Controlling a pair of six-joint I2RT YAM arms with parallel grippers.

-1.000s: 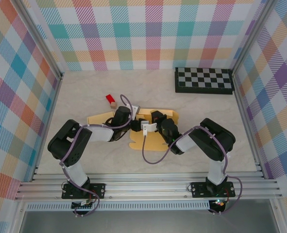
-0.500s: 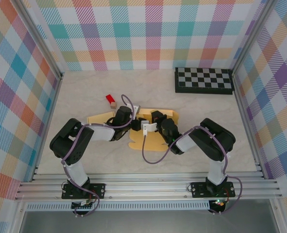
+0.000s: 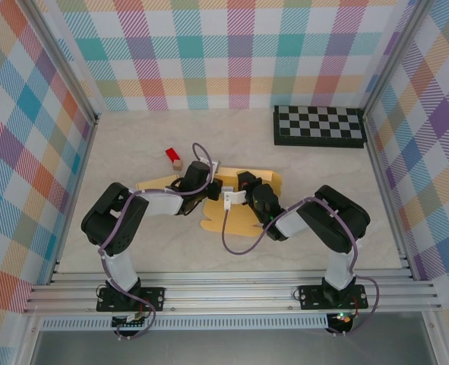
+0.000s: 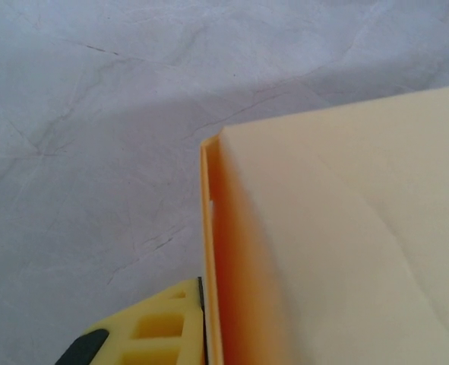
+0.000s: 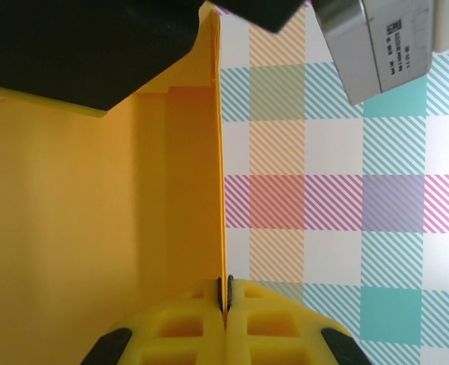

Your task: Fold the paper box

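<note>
The right gripper (image 5: 226,298) is clenched on a thin upright wall of the paper box (image 5: 95,213), with the edge caught in its closed jaws. Just across from it is the left gripper (image 3: 209,187), one finger (image 4: 144,338) against a raised panel. Whether it is clamped, I cannot tell. If the two pull apart or twist, the paper may tear at the pinch or crease off its score. A shallow left hold would let the panel slip free.

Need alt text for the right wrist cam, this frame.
The right end effector is shut on a thin panel of the orange paper box, which runs edge-on up the frame's middle. The panel's face spreads left, a plaid wall shows right, and black arm hardware with a grey module crosses the top.
</note>
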